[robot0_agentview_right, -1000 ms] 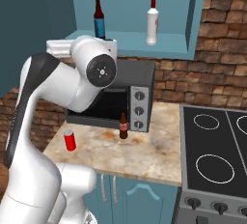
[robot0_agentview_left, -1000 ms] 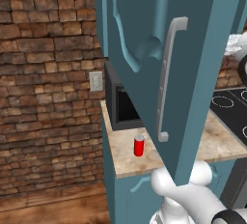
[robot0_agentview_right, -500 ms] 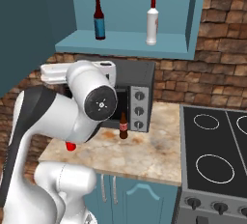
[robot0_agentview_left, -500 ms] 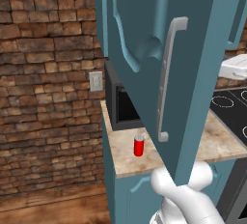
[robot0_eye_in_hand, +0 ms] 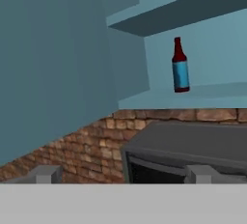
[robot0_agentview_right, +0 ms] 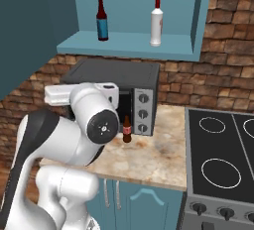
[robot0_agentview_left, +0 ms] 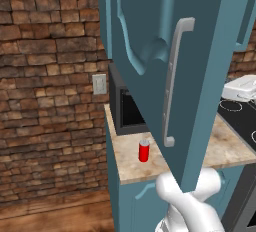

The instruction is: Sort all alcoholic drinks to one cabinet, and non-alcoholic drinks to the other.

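Observation:
A pale whitish bottle with a red cap [robot0_agentview_right: 157, 22] stands upright on the open upper cabinet's shelf [robot0_agentview_right: 129, 45]. A dark red bottle with a blue label [robot0_agentview_right: 102, 21] [robot0_eye_in_hand: 180, 66] stands to its left. The dark brown cola bottle [robot0_agentview_right: 127, 129] is on the counter in front of the microwave [robot0_agentview_right: 117, 86]. The red can [robot0_agentview_left: 144, 151] stands on the counter near its left end. My gripper [robot0_eye_in_hand: 124, 175] is open and empty, level with the microwave top and facing the shelf. It is well short of the blue-label bottle.
The teal cabinet door [robot0_agentview_left: 165, 61] hangs wide open on the left, close to my arm. A black stove [robot0_agentview_right: 221, 159] lies right of the counter [robot0_agentview_right: 154, 154]. Brick wall runs behind. My white forearm [robot0_agentview_right: 94, 120] hides part of the counter's left.
My arm has swung lower in the right base view and now covers the red can there. The gripper has stayed open; the bottles and can have not moved.

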